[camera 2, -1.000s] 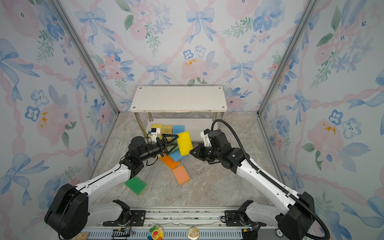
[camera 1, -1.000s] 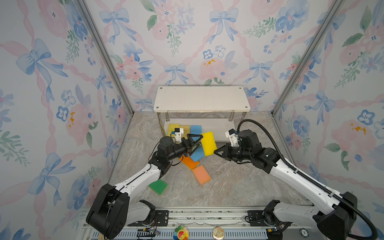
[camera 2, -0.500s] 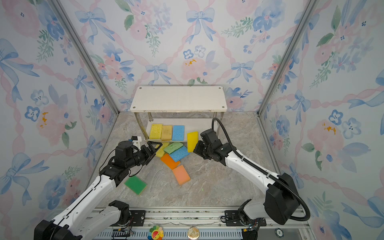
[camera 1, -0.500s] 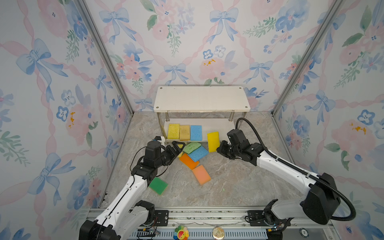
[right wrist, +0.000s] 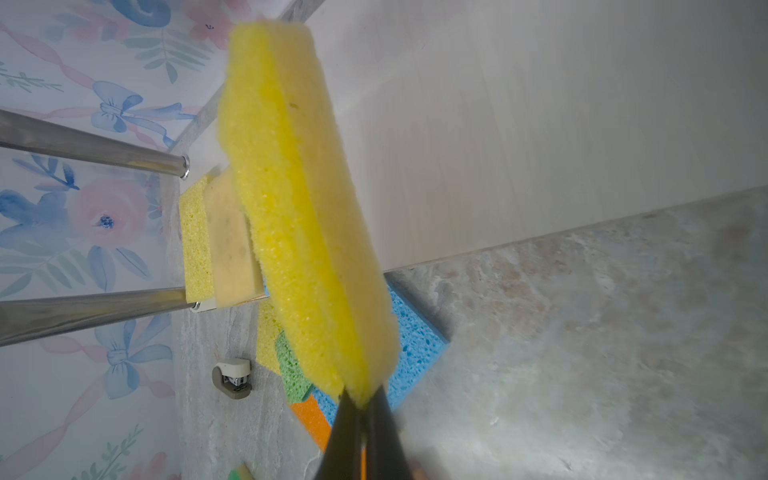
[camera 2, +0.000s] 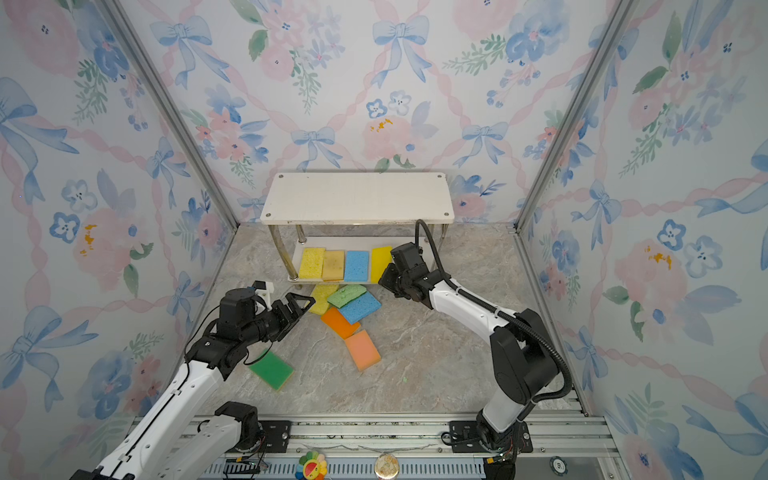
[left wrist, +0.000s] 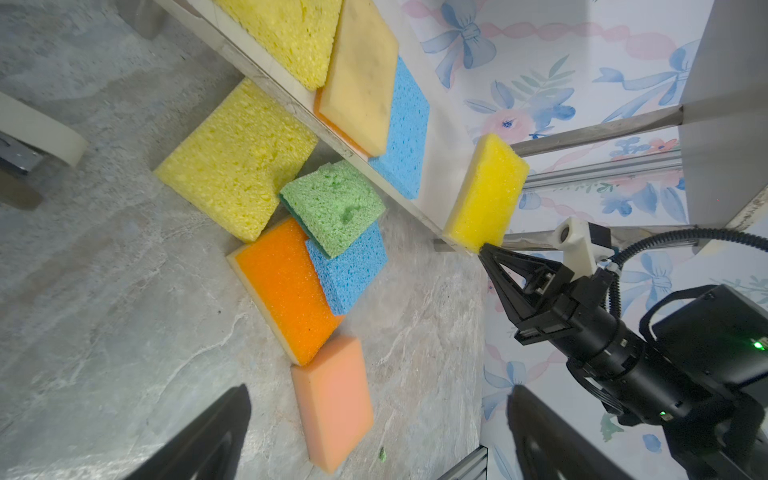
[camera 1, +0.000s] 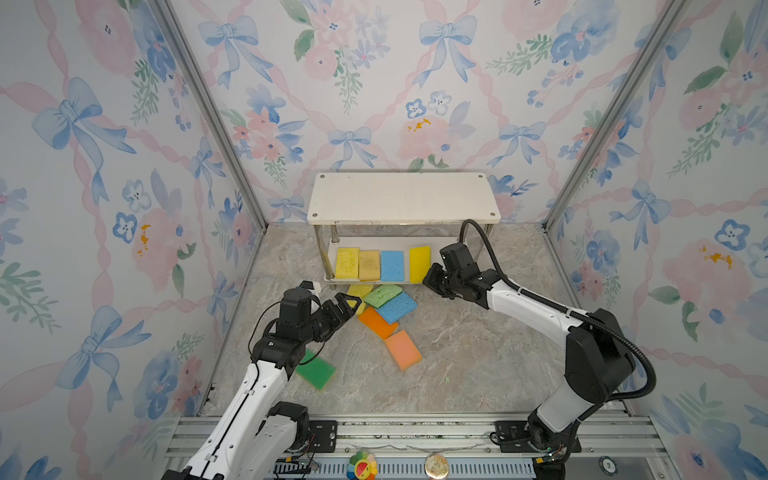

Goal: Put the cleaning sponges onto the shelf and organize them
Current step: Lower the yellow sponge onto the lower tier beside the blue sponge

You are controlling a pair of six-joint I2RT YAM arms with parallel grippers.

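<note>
Writing: the round badge (camera 1: 436,468) on the front rail (camera 1: 415,432) is too small for me to read.
Right arm: I see it stretched low toward 12 o'clock. The right gripper (camera 1: 428,279) is pressed together on a corner of the bright yellow sponge (camera 1: 419,264), which stands tilted on edge at the front lip of the lower board (left wrist: 449,124).
Left arm: the left gripper (camera 1: 347,305) is spread wide and holds nothing, pointing toward 2 o'clock at the floor pile.
Shelf: the shelf (camera 1: 403,199) sits at 12 o'clock. Along its lower board, from 9 to 3 o'clock, lie a pale yellow sponge (camera 1: 347,262), a tan sponge (camera 1: 369,264) and a blue sponge (camera 1: 392,266), then the held one.
Floor pile: just in front of the shelf, a light green sponge (camera 1: 382,294) lies on a second blue sponge (camera 1: 399,308) and a yellow floor sponge (camera 1: 359,291). An orange sponge (camera 1: 377,322) and a peach sponge (camera 1: 402,350) trail toward 6 o'clock. A dark green sponge (camera 1: 316,369) lies apart at 7 o'clock, its corner under the left arm.
In the way: the right arm's cable (camera 1: 469,221) arcs up in front of the shelf's 3 o'clock end.
</note>
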